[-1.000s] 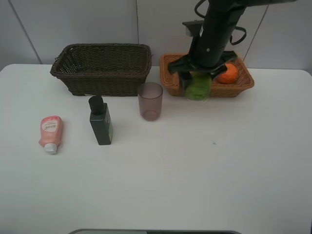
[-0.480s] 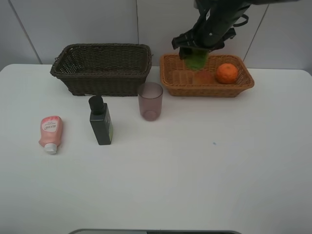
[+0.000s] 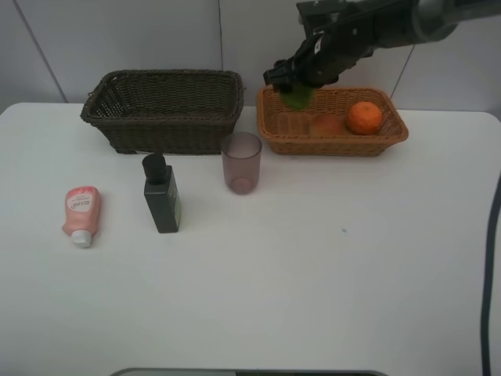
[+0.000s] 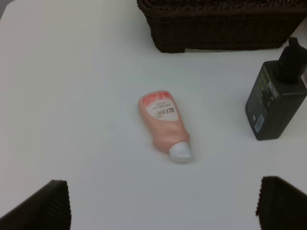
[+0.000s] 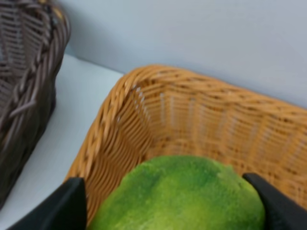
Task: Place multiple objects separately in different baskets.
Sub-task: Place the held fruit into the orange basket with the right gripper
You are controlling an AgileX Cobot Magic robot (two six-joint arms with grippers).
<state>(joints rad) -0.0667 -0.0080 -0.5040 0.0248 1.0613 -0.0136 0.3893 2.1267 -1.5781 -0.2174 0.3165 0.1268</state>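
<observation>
Right gripper (image 3: 296, 84): my fingers are clamped on the green round fruit (image 3: 298, 97), one on each flank, as the right wrist view confirms (image 5: 182, 196). The fruit hangs over the back corner of the orange-tan basket (image 3: 395, 135), on the side nearest the dark brown basket (image 3: 164, 125), and is not yet set down. Principal risk, in my judgement: that corner lies close to the rim, so a release from this height could strike the wicker edge and send the fruit rolling out onto the table (image 3: 313, 258) between the two baskets. The shallow wall gives little margin. Secondary risk: a drop further in could knock the peach (image 3: 327, 124), which lies beside the orange (image 3: 365, 117) inside the same basket. Left gripper (image 4: 163, 211): fingers apart, holding nothing, poised above the pink tube (image 4: 164, 124), which lies flat. The dark green pump bottle (image 4: 276, 103) stands upright near it. The purple cup (image 3: 240, 161) stands just before the gap between the baskets and could be toppled by a low pass of either arm.
</observation>
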